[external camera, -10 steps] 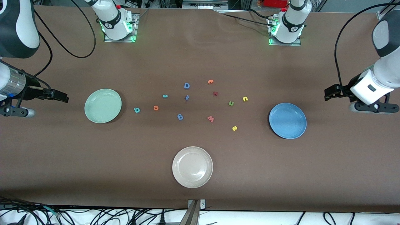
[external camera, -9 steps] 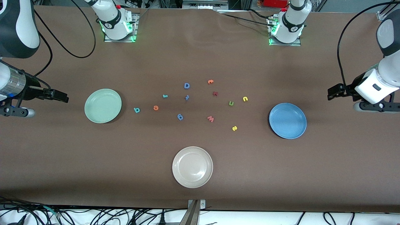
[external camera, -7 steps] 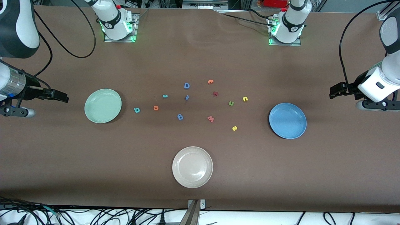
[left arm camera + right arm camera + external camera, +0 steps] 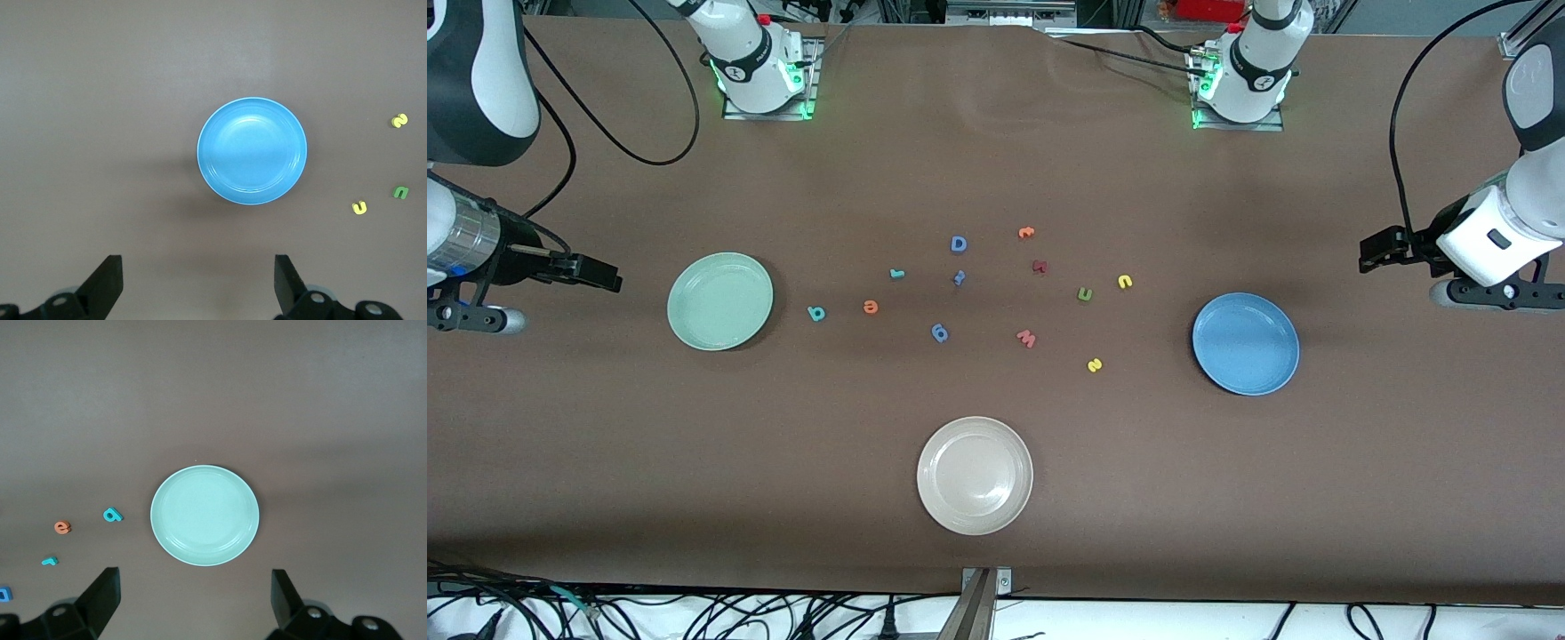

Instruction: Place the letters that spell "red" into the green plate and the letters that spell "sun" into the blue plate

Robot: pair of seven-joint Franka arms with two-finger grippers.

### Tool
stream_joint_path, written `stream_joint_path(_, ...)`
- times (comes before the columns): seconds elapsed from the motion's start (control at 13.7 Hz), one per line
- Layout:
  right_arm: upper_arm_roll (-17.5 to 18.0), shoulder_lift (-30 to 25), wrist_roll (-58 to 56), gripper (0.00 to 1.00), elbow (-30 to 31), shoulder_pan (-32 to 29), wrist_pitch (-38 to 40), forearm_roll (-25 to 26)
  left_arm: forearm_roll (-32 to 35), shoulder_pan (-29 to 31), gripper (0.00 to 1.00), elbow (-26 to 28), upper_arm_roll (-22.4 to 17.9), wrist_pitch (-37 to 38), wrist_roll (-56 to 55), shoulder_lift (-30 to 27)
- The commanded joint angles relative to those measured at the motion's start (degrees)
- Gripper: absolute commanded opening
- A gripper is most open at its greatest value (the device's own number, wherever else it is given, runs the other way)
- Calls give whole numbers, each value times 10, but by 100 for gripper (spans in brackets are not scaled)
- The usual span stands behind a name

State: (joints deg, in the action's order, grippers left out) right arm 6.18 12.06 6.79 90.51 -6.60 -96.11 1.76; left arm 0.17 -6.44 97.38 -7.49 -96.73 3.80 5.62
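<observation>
Left pincer (image 4: 1371,253): up in the air at the left arm's end of the surface (image 4: 996,160), near the blue plate (image 4: 1246,343) but not over it. In its wrist view the fingers (image 4: 107,280) stand wide apart with nothing between them.

Right pincer (image 4: 605,274): in the air at the right arm's end, beside the green plate (image 4: 719,300). Its fingers (image 4: 101,590) are also spread wide and bare.

Green plate: holds nothing. Just beside it toward the middle of the surface lies the teal "d" (image 4: 815,313), then the orange "e" (image 4: 871,307), then the teal "r" (image 4: 897,273), which lies a little farther from the front camera.

Blue plate: holds nothing. Toward the middle of the surface from it lie the yellow "u" (image 4: 1125,282) and the olive "n" (image 4: 1084,294), close together; the yellow "s" (image 4: 1095,364) lies nearer the front camera than both.

Other letters, mid-surface: blue capital "D" (image 4: 958,244), a small blue letter (image 4: 959,277) just nearer the camera than it, another blue letter (image 4: 939,332) nearer again, a second orange letter (image 4: 1026,233), a dark red letter (image 4: 1039,266), a pink "w" (image 4: 1026,338).

Cream-white plate (image 4: 975,475): nearest the front camera, well apart from the letters, holding nothing.
</observation>
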Motion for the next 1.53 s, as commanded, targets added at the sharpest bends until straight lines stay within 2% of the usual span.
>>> stream_joint_path(0.0, -2, -9, 2, 100, -2, 0, 9, -11, -6, -1, 100, 3, -2, 5, 13, -5)
stream_joint_path(0.44, -3, -9, -2, 100, -2, -1, 10, -11, -11, -4, 100, -18, -2, 4, 12, 8)
stream_joint_path(1.46, -2, -14, -1, 100, 5, -1, 11, -11, -22, 0, 100, -17, -2, 5, 15, 8)
